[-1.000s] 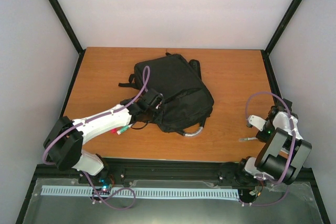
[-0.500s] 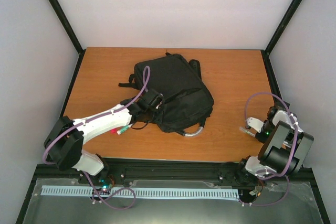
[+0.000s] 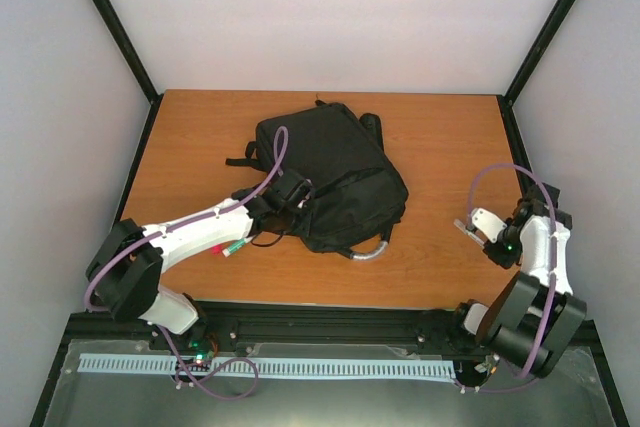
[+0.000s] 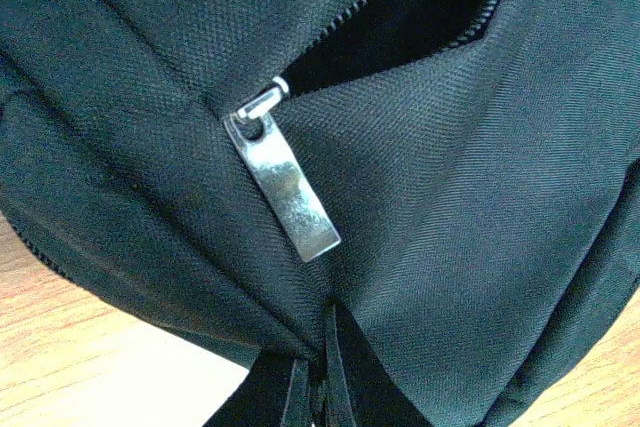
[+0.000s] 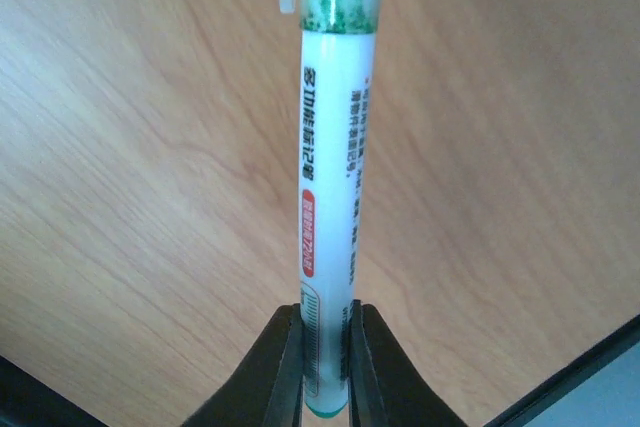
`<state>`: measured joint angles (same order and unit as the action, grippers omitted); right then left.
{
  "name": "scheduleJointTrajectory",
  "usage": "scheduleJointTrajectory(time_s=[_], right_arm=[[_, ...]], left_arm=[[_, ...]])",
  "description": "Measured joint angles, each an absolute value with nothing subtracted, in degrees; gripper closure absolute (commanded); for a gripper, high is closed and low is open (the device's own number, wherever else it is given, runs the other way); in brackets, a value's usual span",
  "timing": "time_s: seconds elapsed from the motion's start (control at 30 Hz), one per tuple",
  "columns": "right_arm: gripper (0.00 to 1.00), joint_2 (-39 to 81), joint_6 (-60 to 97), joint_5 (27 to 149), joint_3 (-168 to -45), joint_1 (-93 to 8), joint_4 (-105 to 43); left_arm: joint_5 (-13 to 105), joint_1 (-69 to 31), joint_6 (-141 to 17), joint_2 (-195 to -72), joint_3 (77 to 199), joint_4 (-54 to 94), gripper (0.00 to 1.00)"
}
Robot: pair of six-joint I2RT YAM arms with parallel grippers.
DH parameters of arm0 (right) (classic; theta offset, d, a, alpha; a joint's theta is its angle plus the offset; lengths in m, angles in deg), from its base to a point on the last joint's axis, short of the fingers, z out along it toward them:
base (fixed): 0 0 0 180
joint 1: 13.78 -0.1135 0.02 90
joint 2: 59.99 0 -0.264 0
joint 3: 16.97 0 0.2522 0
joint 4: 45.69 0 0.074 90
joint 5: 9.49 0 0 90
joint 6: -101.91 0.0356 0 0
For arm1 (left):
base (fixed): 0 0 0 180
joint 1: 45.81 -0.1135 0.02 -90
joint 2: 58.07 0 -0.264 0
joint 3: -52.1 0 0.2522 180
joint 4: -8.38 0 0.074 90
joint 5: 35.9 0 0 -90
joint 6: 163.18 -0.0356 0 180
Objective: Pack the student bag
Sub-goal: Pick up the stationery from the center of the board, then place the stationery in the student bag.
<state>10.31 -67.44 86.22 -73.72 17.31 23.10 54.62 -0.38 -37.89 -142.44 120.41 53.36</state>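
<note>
Two hands inspected. The left hand (image 4: 318,387) is pressed together against the near-left edge of the student bag (image 3: 340,162), just below its zipper pull (image 4: 285,187). The bag lies mid-tabletop (image 3: 440,137). The right hand (image 5: 325,377), well apart at right, is pinching a white, green-capped marker (image 5: 328,197).

Left tool (image 3: 284,209) touches the student bag (image 3: 335,172); right tool (image 3: 476,231) well apart.

Bright, even light throughout, with soft shadows on the table (image 3: 440,147). The zipper pull (image 4: 288,187) shows dull glare; the far end of the pen (image 5: 335,197) is slightly blurred.
</note>
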Motion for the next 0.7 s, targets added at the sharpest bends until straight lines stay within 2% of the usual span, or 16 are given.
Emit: scheduleJointTrajectory(time_s=[0.13,0.3,0.7], right_arm=[[0.97,4.92,-64.42,89.61,-75.84,12.41,27.05],[0.97,4.22,-57.87,91.97,-78.41,2.51,30.77],[0.97,16.19,-37.65,93.76,-88.71,-26.30,31.73]], left_arm=[[54.13,-0.38,-37.85,-142.77,120.41,52.23,0.99],[53.72,-0.38,-37.44,-142.77,120.12,50.37,0.99],[53.37,-0.36,-35.18,-142.31,117.50,45.67,0.99]])
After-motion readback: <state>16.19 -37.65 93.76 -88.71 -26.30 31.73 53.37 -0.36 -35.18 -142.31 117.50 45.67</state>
